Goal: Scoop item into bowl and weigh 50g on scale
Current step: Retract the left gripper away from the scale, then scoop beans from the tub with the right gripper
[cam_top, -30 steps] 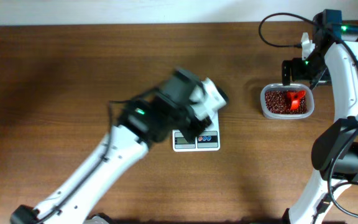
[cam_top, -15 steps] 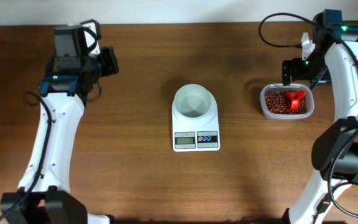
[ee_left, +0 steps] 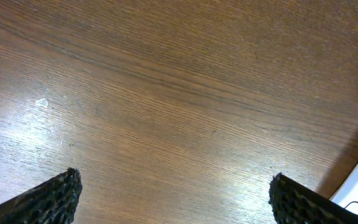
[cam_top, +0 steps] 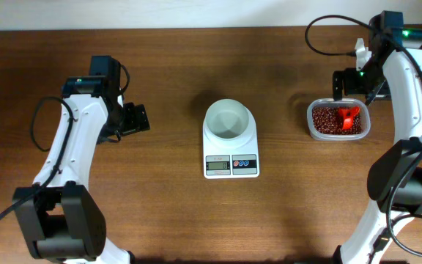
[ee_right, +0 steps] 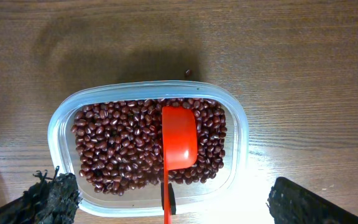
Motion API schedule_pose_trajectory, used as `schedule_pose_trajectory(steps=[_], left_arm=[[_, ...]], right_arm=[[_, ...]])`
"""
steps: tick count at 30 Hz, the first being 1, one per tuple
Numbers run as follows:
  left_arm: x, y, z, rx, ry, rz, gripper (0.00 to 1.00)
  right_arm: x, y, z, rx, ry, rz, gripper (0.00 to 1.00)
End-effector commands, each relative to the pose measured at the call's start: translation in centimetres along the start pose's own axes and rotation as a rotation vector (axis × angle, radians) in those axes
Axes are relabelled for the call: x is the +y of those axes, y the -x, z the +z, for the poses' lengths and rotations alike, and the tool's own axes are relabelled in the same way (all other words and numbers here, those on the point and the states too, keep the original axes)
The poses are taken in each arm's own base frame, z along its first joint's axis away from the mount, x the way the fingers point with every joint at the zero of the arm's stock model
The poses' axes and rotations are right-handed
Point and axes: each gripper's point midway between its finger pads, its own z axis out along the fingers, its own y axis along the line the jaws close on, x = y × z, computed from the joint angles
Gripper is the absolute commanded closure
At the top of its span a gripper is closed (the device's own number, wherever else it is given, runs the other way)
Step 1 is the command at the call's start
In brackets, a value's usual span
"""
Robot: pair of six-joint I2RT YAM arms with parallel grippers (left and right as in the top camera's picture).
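left gripper [ee_left: 176,198] wide open, empty, over table [ee_left: 166,93] near scale [cam_top: 231,166]; right gripper [ee_right: 174,202] same, above red scoop [ee_right: 179,140] lying in beans [ee_right: 117,149] in clear tub [ee_right: 238,134]. white bowl [cam_top: 229,123] empty on scale. worry: sloppy handle grab flicks beans out, or overfull scoop overshoots target
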Motion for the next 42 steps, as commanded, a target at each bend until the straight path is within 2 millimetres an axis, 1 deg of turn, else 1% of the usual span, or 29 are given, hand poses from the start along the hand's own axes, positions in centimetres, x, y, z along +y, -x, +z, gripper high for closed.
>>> schedule_pose_trajectory(steps=[1, 12, 13, 14, 15, 16, 17, 18, 20, 21, 22, 23, 24, 25, 26, 27, 28, 30, 33, 35, 36, 37, 39, 40, 41, 42], left_arm=[[0.4, 0.1, 0.2, 0.002, 0.016, 0.005, 0.01], [0.4, 0.1, 0.2, 0.002, 0.017, 0.005, 0.01], [0.4, 0.1, 0.2, 0.002, 0.017, 0.005, 0.01], [0.4, 0.1, 0.2, 0.002, 0.016, 0.005, 0.01], [0.4, 0.1, 0.2, 0.002, 0.017, 0.005, 0.01], [0.4, 0.1, 0.2, 0.002, 0.017, 0.005, 0.01], [0.4, 0.1, 0.2, 0.002, 0.016, 0.005, 0.01], [0.4, 0.1, 0.2, 0.002, 0.016, 0.005, 0.01], [0.4, 0.1, 0.2, 0.002, 0.016, 0.005, 0.01], [0.4, 0.1, 0.2, 0.002, 0.017, 0.005, 0.01], [0.4, 0.1, 0.2, 0.002, 0.017, 0.005, 0.01], [0.4, 0.1, 0.2, 0.002, 0.017, 0.005, 0.01], [0.4, 0.1, 0.2, 0.002, 0.017, 0.005, 0.01], [0.4, 0.1, 0.2, 0.002, 0.016, 0.005, 0.01], [0.4, 0.1, 0.2, 0.002, 0.016, 0.005, 0.01], [0.4, 0.1, 0.2, 0.002, 0.017, 0.005, 0.01], [0.4, 0.1, 0.2, 0.002, 0.016, 0.005, 0.01], [0.4, 0.1, 0.2, 0.002, 0.016, 0.005, 0.01], [0.4, 0.1, 0.2, 0.002, 0.017, 0.005, 0.01], [0.4, 0.1, 0.2, 0.002, 0.016, 0.005, 0.01], [0.4, 0.1, 0.2, 0.002, 0.017, 0.005, 0.01], [0.4, 0.1, 0.2, 0.002, 0.017, 0.005, 0.01], [0.4, 0.1, 0.2, 0.002, 0.017, 0.005, 0.01], [0.4, 0.1, 0.2, 0.002, 0.016, 0.005, 0.01], [0.4, 0.1, 0.2, 0.002, 0.017, 0.005, 0.01], [0.4, 0.1, 0.2, 0.002, 0.017, 0.005, 0.01]], right_arm=[[-0.4, 0.4, -0.6, -0.022, -0.007, 0.014, 0.01], [-0.3, 0.6, -0.6, -0.026, 0.002, 0.014, 0.01], [-0.1, 0.3, -0.7, -0.015, 0.009, 0.012, 0.01], [-0.3, 0.6, -1.8, -0.035, 0.007, 0.015, 0.01], [-0.8, 1.0, -4.6, -0.072, 0.013, 0.029, 0.01], [-1.0, 1.0, -8.0, -0.106, 0.033, 0.038, 0.01], [-1.1, 0.6, -9.6, -0.117, 0.033, 0.042, 0.01], [-1.2, 0.6, -11.1, -0.142, 0.031, 0.042, 0.01], [-1.3, 1.1, -11.4, -0.169, 0.028, 0.042, 0.01], [-1.2, 1.1, -11.3, -0.164, 0.029, 0.043, 0.11], [-1.1, 0.3, -10.8, -0.126, 0.033, 0.042, 0.27], [-0.7, -1.9, -9.3, -0.012, 0.049, 0.076, 0.39], [0.0, -3.0, -7.6, 0.06, 0.075, 0.084, 0.43], [0.4, -3.6, -6.1, 0.105, 0.078, 0.074, 0.43], [1.4, -4.9, -2.9, 0.186, 0.083, 0.056, 0.43], [1.8, -5.5, -1.1, 0.214, 0.083, 0.047, 0.43], [2.1, -5.7, 1.4, 0.222, 0.083, 0.034, 0.42], [2.2, -5.3, 3.0, 0.2, 0.082, 0.035, 0.42], [1.5, -4.8, 3.4, 0.177, 0.042, 0.032, 0.54], [1.5, -4.8, 3.4, 0.176, 0.043, 0.033, 0.6], [1.5, -4.8, 3.4, 0.177, 0.043, 0.033, 0.64], [1.5, -4.7, 3.4, 0.171, 0.043, 0.033, 0.73], [1.3, -4.3, 3.5, 0.157, 0.034, 0.034, 0.78], [0.6, -4.1, 3.6, 0.149, -0.005, 0.032, 0.74], [0.6, -3.9, 3.6, 0.14, -0.004, 0.032, 0.71], [0.6, -3.6, 3.6, 0.127, -0.005, 0.033, 0.7]])
